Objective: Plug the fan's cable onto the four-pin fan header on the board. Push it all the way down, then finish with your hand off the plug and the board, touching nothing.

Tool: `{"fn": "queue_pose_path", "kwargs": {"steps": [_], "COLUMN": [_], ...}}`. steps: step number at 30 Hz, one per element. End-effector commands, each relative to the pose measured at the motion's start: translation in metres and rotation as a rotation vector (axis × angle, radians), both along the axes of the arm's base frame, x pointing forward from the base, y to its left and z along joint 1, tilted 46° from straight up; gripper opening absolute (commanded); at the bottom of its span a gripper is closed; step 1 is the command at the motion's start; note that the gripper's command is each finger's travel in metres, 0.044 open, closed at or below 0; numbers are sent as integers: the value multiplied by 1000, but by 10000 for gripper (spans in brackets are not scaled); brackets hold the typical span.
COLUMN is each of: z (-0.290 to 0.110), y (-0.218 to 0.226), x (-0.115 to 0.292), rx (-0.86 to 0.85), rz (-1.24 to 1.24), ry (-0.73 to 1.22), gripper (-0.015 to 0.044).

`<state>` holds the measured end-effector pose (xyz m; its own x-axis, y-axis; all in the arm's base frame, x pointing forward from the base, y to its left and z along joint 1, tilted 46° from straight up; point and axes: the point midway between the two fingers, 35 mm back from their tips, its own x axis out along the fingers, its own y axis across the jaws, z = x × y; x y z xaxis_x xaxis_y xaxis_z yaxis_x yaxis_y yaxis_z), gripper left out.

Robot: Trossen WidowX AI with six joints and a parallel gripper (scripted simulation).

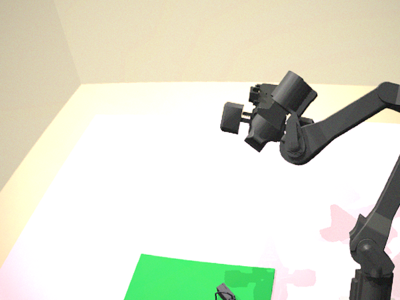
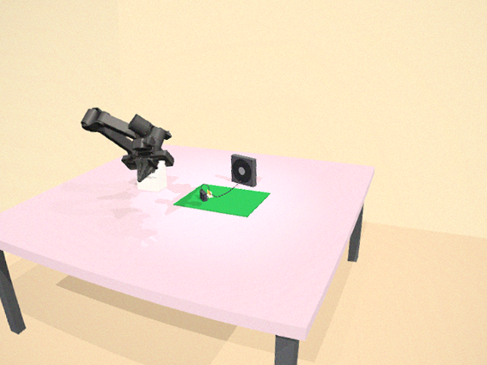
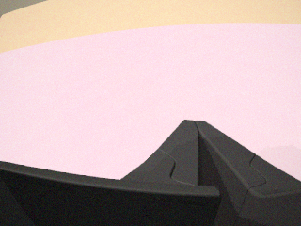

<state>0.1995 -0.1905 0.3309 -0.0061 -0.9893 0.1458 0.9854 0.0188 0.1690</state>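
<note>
Holding my tool [image 3: 198, 127] clenched on nothing, I judge the plug [image 1: 225, 293] ahead light and rigid, best pinched by its sides.

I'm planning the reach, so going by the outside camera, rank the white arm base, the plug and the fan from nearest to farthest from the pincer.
1. White arm base, right under the shut pincer.
2. Plug, on the green board's near corner.
3. Fan, upright beyond the board.
</note>
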Motion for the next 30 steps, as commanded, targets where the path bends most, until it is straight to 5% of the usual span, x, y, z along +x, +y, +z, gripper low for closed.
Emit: {"fn": "queue_pose_path", "kwargs": {"steps": [1, 7, 17, 30], "z": [0, -10, -81, -176], "y": [0, 11, 52, 113], "x": [0, 22, 116, 149], "rx": [0, -7, -29, -202], "rz": [0, 88, 304, 525], "ry": [0, 83, 1023, 2010], "gripper": [26, 184, 440, 440]}}
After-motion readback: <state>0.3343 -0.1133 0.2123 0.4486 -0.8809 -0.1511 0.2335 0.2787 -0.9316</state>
